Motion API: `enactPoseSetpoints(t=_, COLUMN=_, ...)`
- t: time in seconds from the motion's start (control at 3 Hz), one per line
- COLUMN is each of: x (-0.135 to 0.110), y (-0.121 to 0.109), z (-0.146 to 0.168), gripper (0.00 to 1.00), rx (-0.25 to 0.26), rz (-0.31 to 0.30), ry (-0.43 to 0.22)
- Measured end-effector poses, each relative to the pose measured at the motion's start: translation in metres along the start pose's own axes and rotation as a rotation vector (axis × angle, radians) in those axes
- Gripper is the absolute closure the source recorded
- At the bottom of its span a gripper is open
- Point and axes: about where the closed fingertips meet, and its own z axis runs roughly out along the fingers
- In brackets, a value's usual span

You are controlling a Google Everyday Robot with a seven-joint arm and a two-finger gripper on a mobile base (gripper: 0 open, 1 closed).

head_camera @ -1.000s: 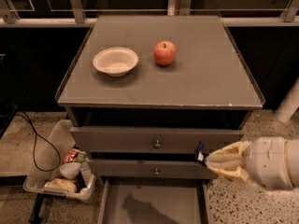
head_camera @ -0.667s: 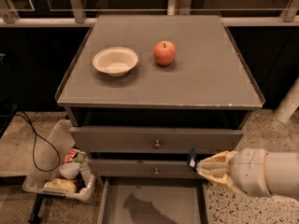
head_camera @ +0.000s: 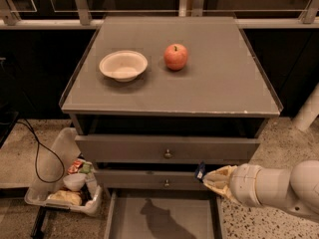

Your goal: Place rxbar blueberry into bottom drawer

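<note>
My gripper [head_camera: 209, 177] comes in from the lower right on a thick white arm, in front of the cabinet's middle drawer. It is shut on the rxbar blueberry [head_camera: 200, 171], of which only a small dark blue end with white marks shows at the fingertips. The bottom drawer [head_camera: 164, 218] is pulled open below, a grey tray with a flat floor that carries my arm's shadow. The gripper is above the drawer's right part.
On the grey cabinet top [head_camera: 209, 88] stand a white bowl [head_camera: 123, 65] and a red apple [head_camera: 176, 57]. Two upper drawers with round knobs [head_camera: 168, 154] are shut. A clear bin of packets [head_camera: 65, 188] and a black cable [head_camera: 40, 158] lie on the floor at left.
My arm and gripper have moved left with the bar, from beside the cabinet's right edge to above the open bottom drawer's right part.
</note>
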Motion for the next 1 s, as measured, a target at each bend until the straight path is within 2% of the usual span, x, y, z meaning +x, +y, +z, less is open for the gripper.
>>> enactPoseSetpoints(t=0.33, x=0.000, y=0.000, z=0.000, gripper=1.00, rx=0.000, rz=0.000, ry=0.000)
enactPoseSetpoints(t=0.67, x=0.013, y=0.008, z=0.021, gripper=1.00, rx=-0.025, rz=0.024, ry=0.017)
enactPoseSetpoints(t=1.0, x=0.050, y=0.025, z=0.064, gripper=1.00, rx=-0.092, rz=0.086, ry=0.049)
